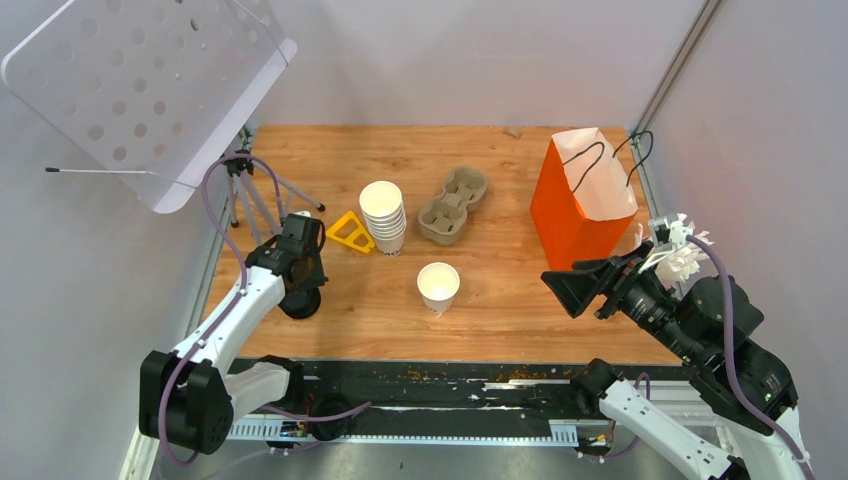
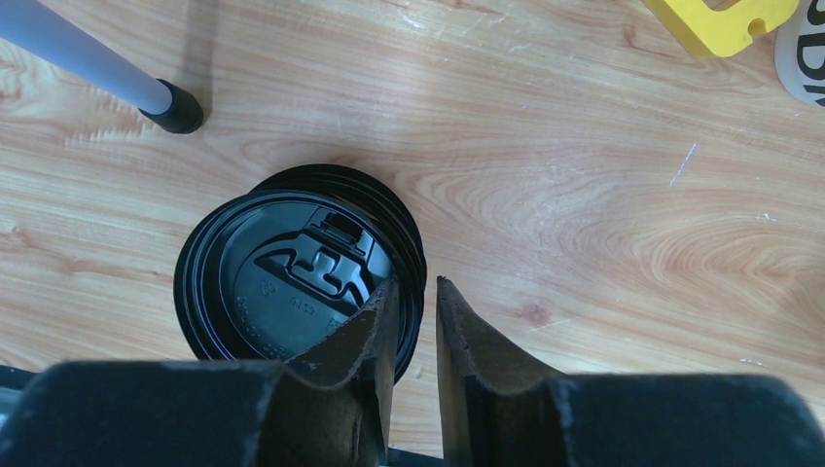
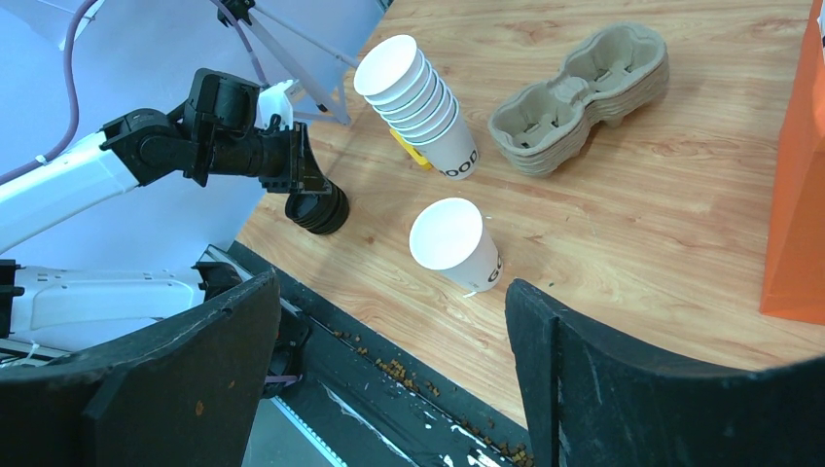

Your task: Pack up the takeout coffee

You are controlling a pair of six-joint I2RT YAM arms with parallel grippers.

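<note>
The takeout coffee's cup [image 1: 438,285], a single white paper cup with dark lettering, stands upright and lidless mid-table, also seen as the cup [image 3: 452,243]. A stack of black lids [image 2: 292,277] sits near the left edge. My left gripper [image 2: 416,284] is low over that stack. Its jaws stand narrowly apart astride the right rim, one finger over the top lid and the other outside it, with wood showing in the gap. My right gripper [image 3: 389,287] hangs wide open above the front right of the table, with nothing between its fingers.
A leaning stack of lidless white cups [image 1: 383,215] and a yellow wedge [image 1: 350,233] stand behind the lids. A pulp cup carrier [image 1: 453,205] lies mid-back. An open orange paper bag [image 1: 580,200] stands at the right. A tripod leg [image 2: 165,105] rests near the lids.
</note>
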